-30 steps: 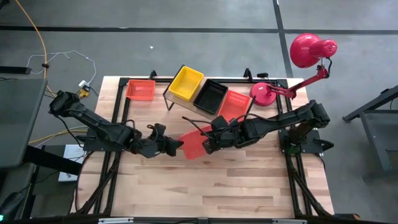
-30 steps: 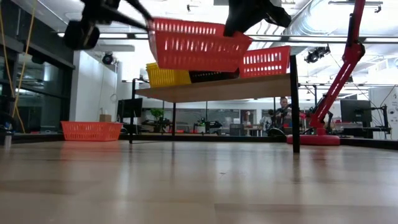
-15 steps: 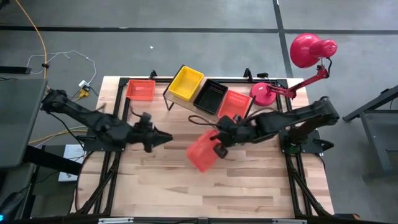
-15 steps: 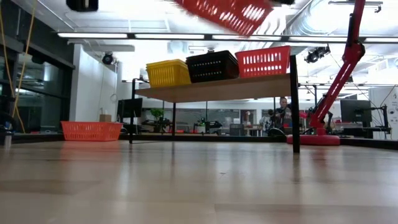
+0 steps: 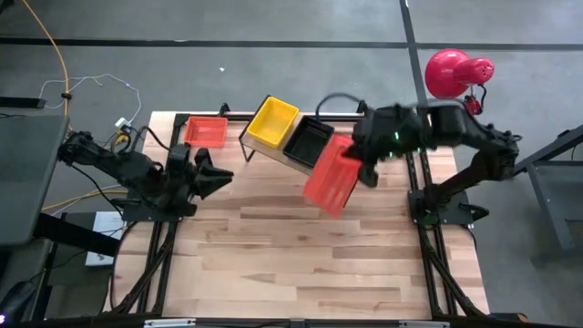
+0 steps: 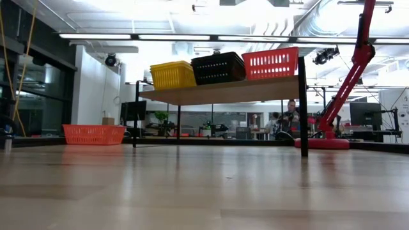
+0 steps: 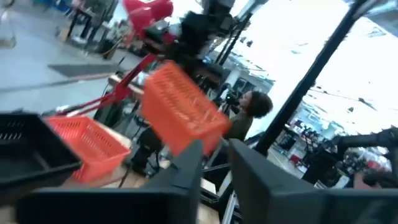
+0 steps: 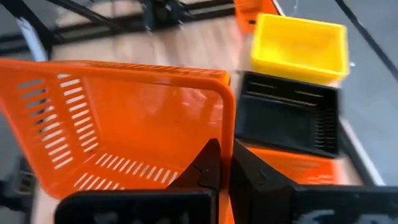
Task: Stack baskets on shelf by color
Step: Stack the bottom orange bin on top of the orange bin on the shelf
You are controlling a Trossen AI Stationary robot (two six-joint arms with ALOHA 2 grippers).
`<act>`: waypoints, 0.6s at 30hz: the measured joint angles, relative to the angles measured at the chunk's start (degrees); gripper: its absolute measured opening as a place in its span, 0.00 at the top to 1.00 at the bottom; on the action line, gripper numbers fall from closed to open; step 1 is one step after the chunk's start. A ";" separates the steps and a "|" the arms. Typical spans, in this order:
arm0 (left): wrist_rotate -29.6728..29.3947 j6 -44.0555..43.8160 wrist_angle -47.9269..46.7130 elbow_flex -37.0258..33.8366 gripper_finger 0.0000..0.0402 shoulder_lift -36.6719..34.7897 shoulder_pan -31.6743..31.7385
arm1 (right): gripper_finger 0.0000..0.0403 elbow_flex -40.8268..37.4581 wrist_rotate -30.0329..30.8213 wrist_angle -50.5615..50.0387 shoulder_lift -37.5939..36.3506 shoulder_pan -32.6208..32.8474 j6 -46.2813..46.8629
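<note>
Orange-red carried basket (image 5: pixel 332 178) hangs tilted in my right gripper (image 8: pixel 222 163), whose jaws are pinched tight on its rim, just above the shelf (image 6: pixel 220 90) holding yellow, black and red baskets. My left gripper (image 7: pixel 214 163) waits empty by the table's left edge, fingers slightly parted.

Jaws: the left gripper (image 7: pixel 214 163) frames the scene, its dark jaws slightly parted.
Beyond the jaws: an orange basket (image 7: pixel 181 111) hangs tilted in the air.
To one side: another orange basket (image 7: pixel 87 142) beside a black basket (image 7: pixel 31 149).
Far behind: a seated person (image 7: pixel 249 112).
</note>
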 joint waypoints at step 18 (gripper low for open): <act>-0.70 1.13 3.06 -0.07 1.00 8.87 -1.68 | 1.00 3.12 -11.84 -10.81 6.81 -24.45 -22.16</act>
